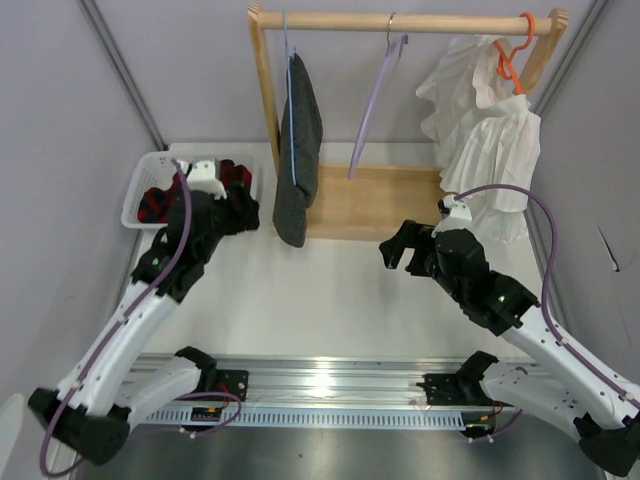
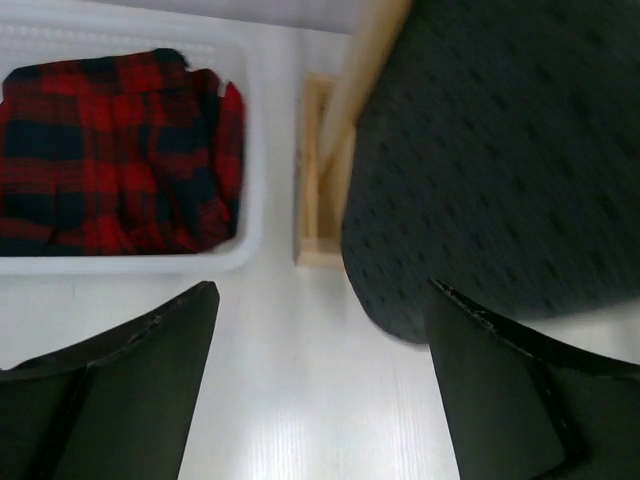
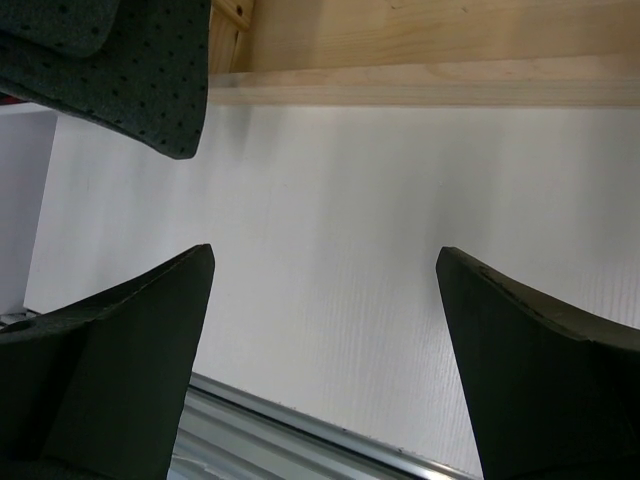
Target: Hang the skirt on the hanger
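Left claw (image 2: 320, 385): spread, nothing held.
Right claw (image 3: 325, 350): spread, nothing held.
Risk: skirt (image 2: 110, 150) is bunched in basket (image 2: 255, 150); lining alone may be pinched.

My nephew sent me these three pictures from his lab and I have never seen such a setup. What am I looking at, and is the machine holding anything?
Two robot arms are bolted at the near edge of a white table. The wide picture looks down from above and behind them. The other two come from cameras on the wrists, so the dark shapes at the bottom are each claw's own fingers.

At the back stands a wooden rack with a dark grey speckled garment, an empty lilac hanger and a white ruffled garment on an orange hanger. The plaid skirt lies in a white basket.

The left claw and right claw are both open and hold nothing.
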You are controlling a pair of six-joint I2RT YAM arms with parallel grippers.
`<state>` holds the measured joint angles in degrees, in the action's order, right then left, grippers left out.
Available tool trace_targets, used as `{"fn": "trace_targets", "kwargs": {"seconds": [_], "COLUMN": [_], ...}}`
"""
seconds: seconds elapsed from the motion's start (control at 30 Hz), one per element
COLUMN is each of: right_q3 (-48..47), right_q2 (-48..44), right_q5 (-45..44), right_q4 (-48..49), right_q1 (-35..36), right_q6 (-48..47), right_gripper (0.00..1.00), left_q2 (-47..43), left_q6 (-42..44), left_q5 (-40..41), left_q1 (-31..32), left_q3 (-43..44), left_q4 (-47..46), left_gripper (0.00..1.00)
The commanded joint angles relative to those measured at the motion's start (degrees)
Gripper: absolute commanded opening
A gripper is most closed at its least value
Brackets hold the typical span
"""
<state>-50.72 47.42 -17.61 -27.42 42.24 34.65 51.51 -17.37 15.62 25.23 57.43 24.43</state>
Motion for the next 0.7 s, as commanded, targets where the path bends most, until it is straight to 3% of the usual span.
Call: {"fn": "trace_targets", "kwargs": {"seconds": [0.0,0.07,0.3,0.5,0.67], "right_q3": [-0.8,-1.3,-1.7,-3.1,-3.3], "right_q2": [0.7,0.9,0.0,-0.2,-0.5], "right_q5": [1.4,2.1,5.1,5.6,5.7], "right_q4": [0.4,-0.2,-0.8,-2.1,-2.4], "right_q1": [-0.1,-0.2,-0.1,-0.2,-0.3], "right_q6": [-1.1,-0.8,-0.6,-1.3,-1.6], "right_gripper": [0.99,0.99,0.99,0.99,0.99], "left_q2": [9.9,14.1,33.1,49.1,57.6], "left_q6": [-5.7,-8.4,-11.7,-8.7,-8.6], "left_q5": [4.6,6.1,5.6,8.5,9.0], "left_q1": [-6.9,-9.1,-18.7,-20.3,-20.8], "left_q3": [6.4,9.7,22.8,37.2,42.1], "left_q4": [-2.2,-3.5,-5.5,-3.8,-3.4], "left_gripper": [0.86,0.79,0.71,0.66,0.62]}}
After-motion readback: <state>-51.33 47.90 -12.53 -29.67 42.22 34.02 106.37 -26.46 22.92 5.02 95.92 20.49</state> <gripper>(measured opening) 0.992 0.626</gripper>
